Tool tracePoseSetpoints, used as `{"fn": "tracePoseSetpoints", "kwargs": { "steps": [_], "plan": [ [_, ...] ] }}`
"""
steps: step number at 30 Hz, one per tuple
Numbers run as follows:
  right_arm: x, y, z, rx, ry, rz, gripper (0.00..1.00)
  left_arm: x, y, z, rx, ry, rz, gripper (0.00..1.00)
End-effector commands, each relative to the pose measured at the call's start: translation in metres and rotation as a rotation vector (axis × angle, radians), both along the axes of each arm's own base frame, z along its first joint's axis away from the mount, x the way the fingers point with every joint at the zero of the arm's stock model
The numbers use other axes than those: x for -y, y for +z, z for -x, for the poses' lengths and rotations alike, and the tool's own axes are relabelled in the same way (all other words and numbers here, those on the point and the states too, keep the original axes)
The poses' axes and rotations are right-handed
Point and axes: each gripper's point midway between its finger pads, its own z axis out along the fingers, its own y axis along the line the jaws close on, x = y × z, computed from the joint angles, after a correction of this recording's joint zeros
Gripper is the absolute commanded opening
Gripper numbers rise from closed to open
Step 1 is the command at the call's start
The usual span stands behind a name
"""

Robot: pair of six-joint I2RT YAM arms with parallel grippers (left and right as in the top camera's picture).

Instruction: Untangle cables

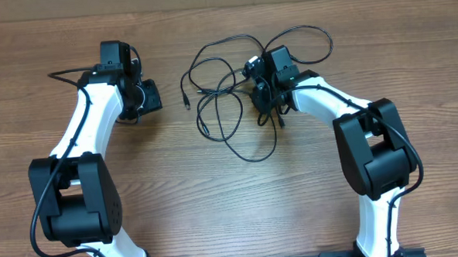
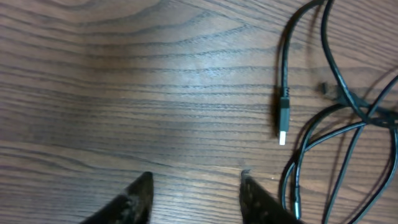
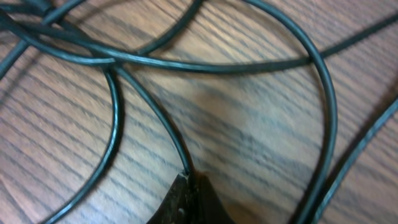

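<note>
At lower centre the right gripper (image 3: 189,182) clamps one strand of the cables (image 3: 211,66), probably to pull it free. The left gripper (image 2: 195,182) stands apart, empty.

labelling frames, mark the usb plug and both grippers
usb plug (image 2: 283,117): left wrist view, black body
left gripper (image 2: 196,177): left wrist view, between fingertips
right gripper (image 3: 188,180): right wrist view, tips shut on cable (image 3: 171,134)
</note>
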Motion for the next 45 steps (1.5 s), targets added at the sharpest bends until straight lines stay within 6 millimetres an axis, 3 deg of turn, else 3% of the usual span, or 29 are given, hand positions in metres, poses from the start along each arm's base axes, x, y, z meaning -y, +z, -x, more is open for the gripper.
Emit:
{"fn": "tracePoseSetpoints", "kwargs": {
  "steps": [1,7,10,12,13,14,17,28,30,33,37,40,45],
  "plan": [
    [-0.001,0.073,-0.011,0.13,-0.043,-0.065,0.04,-0.006,-0.003,0.001,-0.007,0.014,-0.03,0.56],
    [-0.012,0.173,0.004,0.251,-0.018,-0.223,0.04,-0.005,-0.003,0.001,-0.007,0.015,-0.029,0.71],
    [-0.02,0.202,0.022,0.257,0.035,-0.293,0.04,-0.005,-0.003,0.001,-0.008,0.017,-0.027,0.75],
    [-0.02,0.207,0.026,0.245,0.027,-0.311,0.04,-0.004,-0.002,0.001,-0.008,0.014,-0.018,0.76],
    [-0.019,0.204,0.027,0.235,0.025,-0.307,0.11,0.001,-0.002,0.002,-0.007,0.006,0.0,0.79],
    [-0.019,0.2,0.026,0.229,0.021,-0.301,0.27,0.002,-0.002,0.001,-0.007,0.003,0.007,0.8],
    [-0.017,0.182,0.02,0.208,0.006,-0.267,0.39,0.003,-0.002,0.001,-0.007,0.002,0.008,0.81],
    [-0.02,0.088,-0.006,0.103,-0.029,-0.197,0.36,0.003,-0.002,0.001,-0.007,0.002,0.008,0.84],
    [-0.027,0.082,-0.001,0.055,-0.047,-0.235,0.27,0.003,-0.002,0.001,-0.006,0.002,0.008,0.85],
    [-0.052,0.091,0.009,-0.066,-0.134,-0.408,0.17,0.003,-0.002,0.001,-0.003,0.002,0.008,0.85],
    [-0.079,0.09,0.016,-0.111,-0.212,-0.457,0.21,0.003,-0.002,0.001,-0.003,0.002,0.008,0.85],
    [-0.092,0.061,0.012,-0.018,-0.321,-0.326,0.3,0.003,-0.002,0.001,-0.004,0.002,0.008,0.85],
    [-0.105,0.025,0.016,0.056,-0.365,-0.206,0.32,0.003,-0.002,0.001,-0.003,0.002,0.008,0.86]
  ]
}}
